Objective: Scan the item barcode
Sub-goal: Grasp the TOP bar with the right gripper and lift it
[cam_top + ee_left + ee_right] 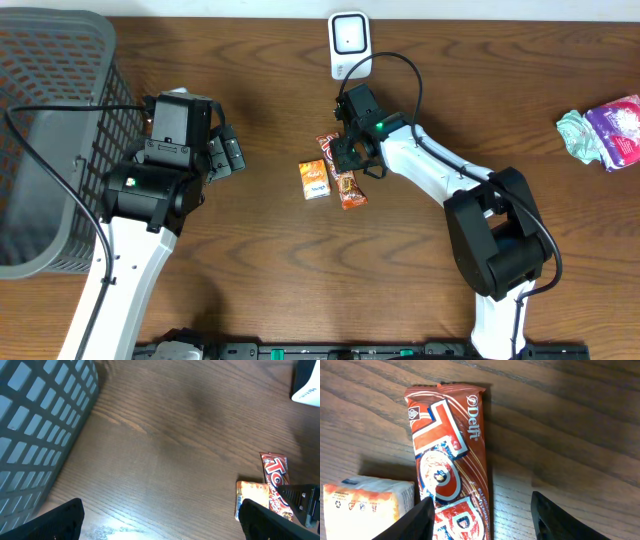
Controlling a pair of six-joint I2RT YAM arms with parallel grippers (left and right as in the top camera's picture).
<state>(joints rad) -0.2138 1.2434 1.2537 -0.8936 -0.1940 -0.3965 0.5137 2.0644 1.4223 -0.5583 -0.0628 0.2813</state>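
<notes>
Near the middle of the surface [270, 280], the Delfi Top chocolate bar [447, 455] lies flat with its printed face up, and a small orange carton [367, 502] sits just beside it. The right pincer [482, 505] hangs low over the bar's upper-middle part with its jaws astride the wrapper and part-way apart. One finger [415, 522] is at the wrapper's edge next to the carton. The other finger [555, 520] stands clear, with bare wood between it and the bar, so nothing is held (a grasp looks set up, though that is a judgement).

The left pincer [225, 155] is spread wide and empty, close to the grey basket [50, 140] and well apart from the bar. The white scanner unit [348, 42] stands at the far edge of the surface, beyond the bar and right pincer. Some snack packets [605, 130] lie off at the right edge.

By my reading the task is at an early stage. The approach to the item is done, but the grip is not. The bar has yet to be clamped, lifted and carried to the scanner. No barcode shows on the upward face, so it is probably underneath, and the bar would need turning toward the scanner's window before any scan could register.
</notes>
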